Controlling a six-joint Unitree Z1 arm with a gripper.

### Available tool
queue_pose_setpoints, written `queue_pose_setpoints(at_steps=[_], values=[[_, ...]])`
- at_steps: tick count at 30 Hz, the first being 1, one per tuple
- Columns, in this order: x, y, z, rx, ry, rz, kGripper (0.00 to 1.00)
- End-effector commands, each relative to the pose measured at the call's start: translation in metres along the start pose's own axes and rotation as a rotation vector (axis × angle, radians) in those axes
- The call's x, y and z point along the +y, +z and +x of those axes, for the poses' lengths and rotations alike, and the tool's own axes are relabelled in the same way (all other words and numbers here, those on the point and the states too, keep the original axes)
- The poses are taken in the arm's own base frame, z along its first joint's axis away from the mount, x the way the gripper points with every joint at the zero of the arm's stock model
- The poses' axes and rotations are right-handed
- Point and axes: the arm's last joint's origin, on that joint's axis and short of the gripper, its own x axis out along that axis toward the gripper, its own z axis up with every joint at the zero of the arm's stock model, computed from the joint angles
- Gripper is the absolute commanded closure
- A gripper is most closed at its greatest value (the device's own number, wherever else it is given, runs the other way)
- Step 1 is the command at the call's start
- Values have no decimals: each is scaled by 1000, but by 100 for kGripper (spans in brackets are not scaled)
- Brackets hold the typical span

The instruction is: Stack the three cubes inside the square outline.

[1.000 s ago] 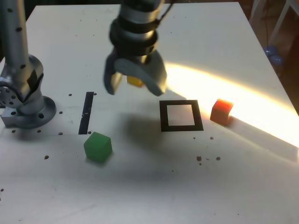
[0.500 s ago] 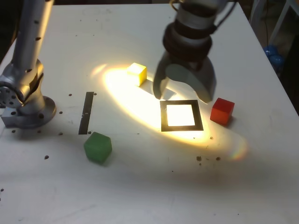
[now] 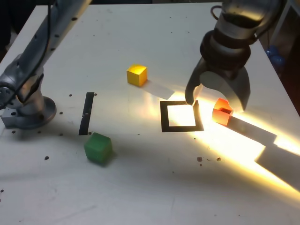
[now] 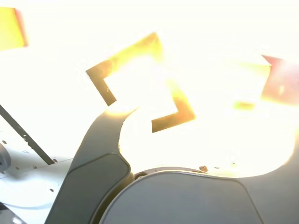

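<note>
In the exterior view my gripper [image 3: 215, 104] hangs open over the table, its fingers straddling the red cube [image 3: 222, 112] just right of the square outline [image 3: 164, 117]. Nothing is held. One fingertip [image 3: 191, 99] hovers at the outline's far right corner. The yellow cube [image 3: 137, 75] sits behind and left of the outline. The green cube [image 3: 98, 148] lies near the front left. In the glare-washed wrist view one dark finger [image 4: 96, 156] frames the square outline [image 4: 173, 119], the red cube [image 4: 282, 86] is at one edge and the yellow cube [image 4: 11, 28] in a corner.
A straight black tape strip [image 3: 87, 112] lies left of the outline, near the arm's grey base [image 3: 26, 105] at the exterior view's left. A bright light patch and hard shadows spread right of the gripper. Small dark specks dot the white table [image 3: 150, 187].
The gripper swept from above the yellow cube toward the exterior view's right, past the square outline, to over the red cube. The bright light patch shifted left, then back right. The cubes stayed put.
</note>
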Motion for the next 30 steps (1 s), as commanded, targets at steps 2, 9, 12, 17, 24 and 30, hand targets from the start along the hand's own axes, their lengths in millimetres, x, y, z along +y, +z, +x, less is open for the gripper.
queue_pose_setpoints(at_steps=[2, 9, 12, 17, 24, 30], values=[[1, 13, 14, 28, -27, 17, 7], [2, 32, 33, 44, -58, 32, 13], [3, 36, 36, 44, -63, 34, 17], [4, 40, 38, 45, -57, 32, 30], [6, 42, 38, 51, -21, 20, 60], [7, 42, 36, 51, -6, 19, 70]])
